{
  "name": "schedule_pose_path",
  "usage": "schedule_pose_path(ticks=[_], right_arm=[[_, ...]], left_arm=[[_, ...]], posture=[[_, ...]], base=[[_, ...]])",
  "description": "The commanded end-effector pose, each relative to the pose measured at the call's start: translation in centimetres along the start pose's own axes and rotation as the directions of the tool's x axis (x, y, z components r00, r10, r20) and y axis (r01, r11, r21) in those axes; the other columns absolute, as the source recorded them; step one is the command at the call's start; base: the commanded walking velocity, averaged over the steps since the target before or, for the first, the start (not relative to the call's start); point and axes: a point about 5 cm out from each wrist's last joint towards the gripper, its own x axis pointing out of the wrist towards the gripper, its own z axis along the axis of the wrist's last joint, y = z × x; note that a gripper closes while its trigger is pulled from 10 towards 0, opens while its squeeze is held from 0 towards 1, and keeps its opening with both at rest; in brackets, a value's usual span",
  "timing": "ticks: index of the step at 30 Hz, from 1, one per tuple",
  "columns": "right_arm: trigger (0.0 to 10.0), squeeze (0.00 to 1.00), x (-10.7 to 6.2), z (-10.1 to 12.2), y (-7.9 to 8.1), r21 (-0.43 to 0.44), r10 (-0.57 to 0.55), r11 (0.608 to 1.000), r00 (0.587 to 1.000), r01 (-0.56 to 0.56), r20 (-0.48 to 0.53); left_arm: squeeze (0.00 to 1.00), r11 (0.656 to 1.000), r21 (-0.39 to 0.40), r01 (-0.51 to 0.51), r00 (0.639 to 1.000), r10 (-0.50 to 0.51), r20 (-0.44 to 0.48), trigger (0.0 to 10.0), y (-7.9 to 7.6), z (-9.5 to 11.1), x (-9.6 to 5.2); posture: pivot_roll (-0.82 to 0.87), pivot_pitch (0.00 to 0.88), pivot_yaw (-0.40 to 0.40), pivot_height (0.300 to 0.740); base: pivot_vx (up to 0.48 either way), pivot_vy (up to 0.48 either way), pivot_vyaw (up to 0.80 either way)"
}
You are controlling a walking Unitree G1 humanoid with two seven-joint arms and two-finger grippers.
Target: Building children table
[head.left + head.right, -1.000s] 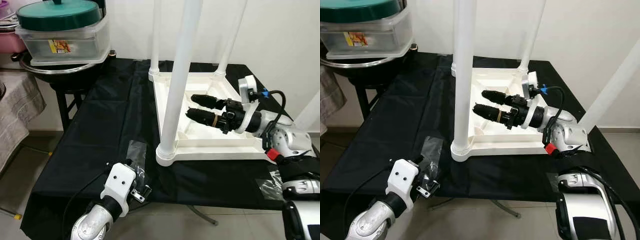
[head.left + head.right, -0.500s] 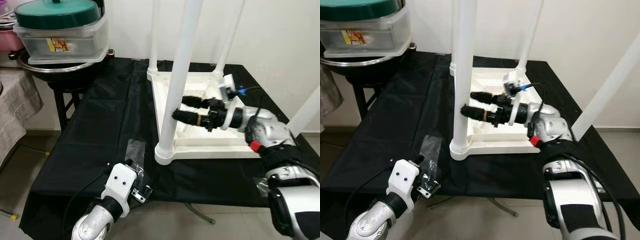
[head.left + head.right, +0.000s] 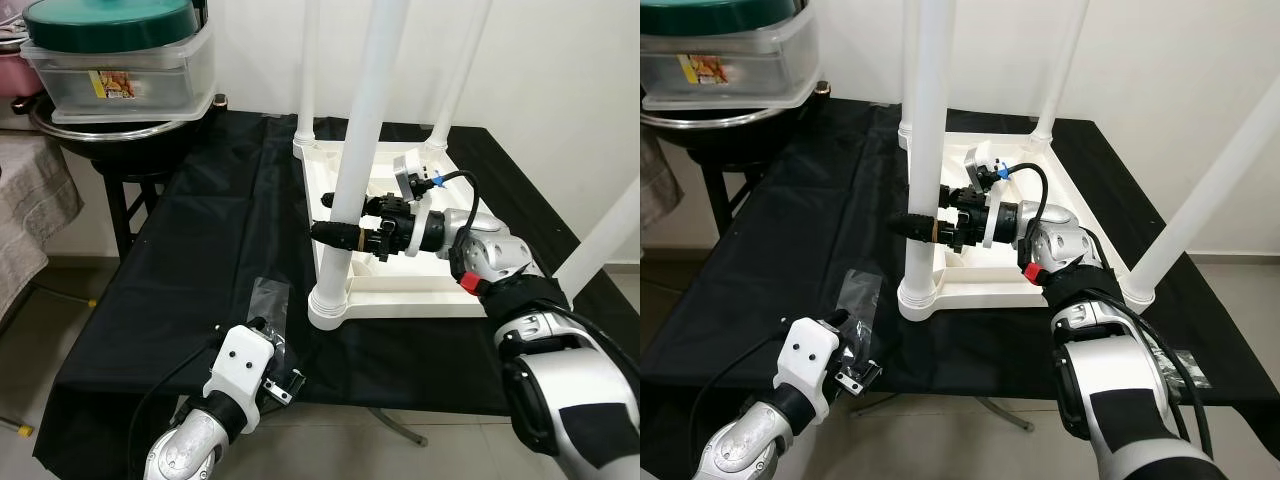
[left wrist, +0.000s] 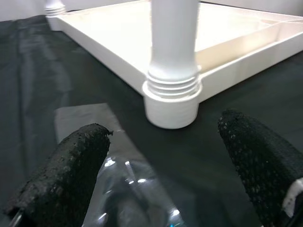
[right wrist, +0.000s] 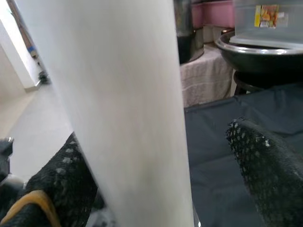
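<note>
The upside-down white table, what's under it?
A black cloth lies under the white table. What holds the cloth up is mostly hidden; a metal leg peeks out below.

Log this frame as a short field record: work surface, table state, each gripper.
surface: black cloth
tabletop: white tabletop, upside down on the cloth
legs: four stand upright in its corners
right gripper: right gripper, fingers open on either side of the near-left leg
left gripper: left gripper, open, at the cloth's near edge over a clear plastic bag
</note>
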Motion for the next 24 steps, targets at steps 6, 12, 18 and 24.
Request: schedule_pose_path(ticks=[6,12,18,24], right_arm=[[0.0,0.00,1.7,-0.6,0.0,-0.020,-0.034,0.999,0.999,0.033,-0.021],[0.0,0.00,1.9,-1.3,0.2,-0.031,-0.079,0.996,0.997,0.080,0.026],[0.0,0.00,2.0,-1.6,-0.7,-0.082,-0.356,0.929,0.933,0.360,0.058],[0.0,0.00,-0.5,-2.6,-2.1,-0.048,-0.903,0.417,0.420,0.908,0.090]], left_arm=[[0.00,1.000,0.001,-0.002,1.000,0.002,0.000,10.0,-0.3,0.0,-0.1],[0.00,1.000,-0.004,-0.003,1.000,0.003,-0.003,10.0,-0.3,-0.1,0.0],[0.00,1.000,-0.013,0.005,1.000,-0.005,-0.001,10.0,-0.3,-0.2,0.1],[0.00,1.000,-0.013,0.012,1.000,-0.012,-0.002,10.0,-0.3,-0.2,0.2]], posture=[[0.09,0.089,-0.109,0.740],[0.08,0.080,-0.106,0.740],[0.08,0.069,-0.102,0.740],[0.08,0.059,-0.095,0.740]], base=[[0.000,0.000,0.00],[0.000,0.000,0.00],[0.000,0.000,0.00],[0.000,0.000,0.00]])
